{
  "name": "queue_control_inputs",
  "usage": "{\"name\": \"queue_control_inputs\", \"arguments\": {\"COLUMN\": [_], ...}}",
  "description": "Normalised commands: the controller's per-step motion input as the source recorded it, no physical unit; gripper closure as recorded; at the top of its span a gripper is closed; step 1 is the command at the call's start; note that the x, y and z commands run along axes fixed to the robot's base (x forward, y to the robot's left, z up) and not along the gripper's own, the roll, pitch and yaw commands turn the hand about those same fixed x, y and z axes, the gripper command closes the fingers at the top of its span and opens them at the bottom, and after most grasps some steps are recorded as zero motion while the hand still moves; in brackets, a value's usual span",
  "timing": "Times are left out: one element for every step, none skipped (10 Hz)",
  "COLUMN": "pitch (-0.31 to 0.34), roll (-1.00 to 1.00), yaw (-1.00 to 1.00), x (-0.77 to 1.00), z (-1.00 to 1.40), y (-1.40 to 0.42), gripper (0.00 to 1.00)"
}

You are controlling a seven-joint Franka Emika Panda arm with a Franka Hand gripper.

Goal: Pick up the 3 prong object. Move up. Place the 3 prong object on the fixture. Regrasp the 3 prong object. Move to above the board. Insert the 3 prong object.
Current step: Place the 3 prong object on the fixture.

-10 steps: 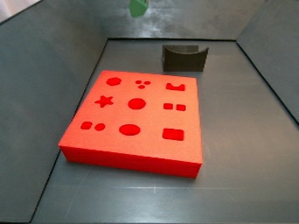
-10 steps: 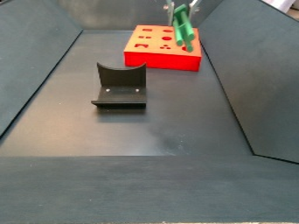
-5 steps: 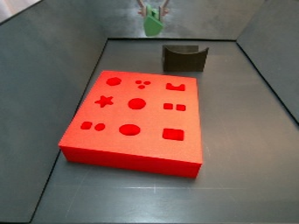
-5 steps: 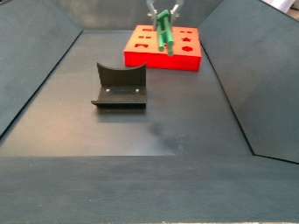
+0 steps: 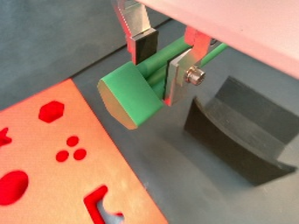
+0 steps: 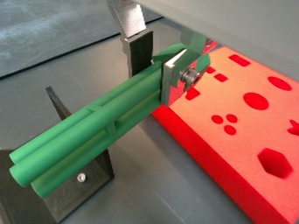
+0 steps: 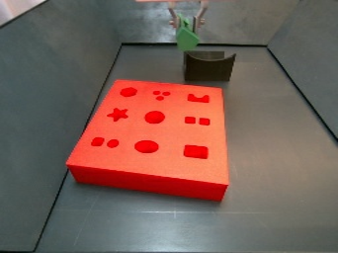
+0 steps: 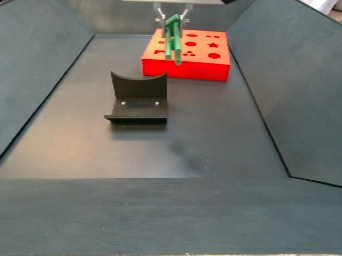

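Note:
My gripper hangs near the back wall, just above and beside the fixture, a dark block with a notched top. It is shut on the 3 prong object, a long green piece held level in the jaws. In both wrist views the green piece lies clamped between the silver fingers, its length sticking out well past them. The red board, with its shaped cutouts, lies flat on the floor beside the fixture. From the opposite side, the gripper holds the green piece in front of the board.
Sloping dark walls close in the floor on all sides. The fixture stands on its base plate in mid-floor, apart from the board. In a wrist view the fixture sits close beyond the held piece, the board to its side.
The gripper has carried the green piece sideways from over the board's far edge toward the fixture, and it has come lower. The grip has not changed.

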Motion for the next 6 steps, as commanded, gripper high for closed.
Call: {"name": "queue_control_inputs", "arguments": {"pitch": [0.052, 0.061, 0.074, 0.056, 0.06, 0.08], "roll": [0.13, 0.13, 0.12, -1.0, -1.0, -1.0], "yaw": [0.03, 0.03, 0.02, -0.05, -0.05, -0.07], "x": [1.0, 1.0, 1.0, 0.78, 0.73, 0.53], "z": [-0.1, -0.09, -0.08, 0.75, 0.75, 0.56], "y": [-0.12, -0.1, -0.08, 0.83, 0.83, 0.66], "gripper": [1.0, 1.0, 1.0, 1.0, 1.0, 1.0]}}
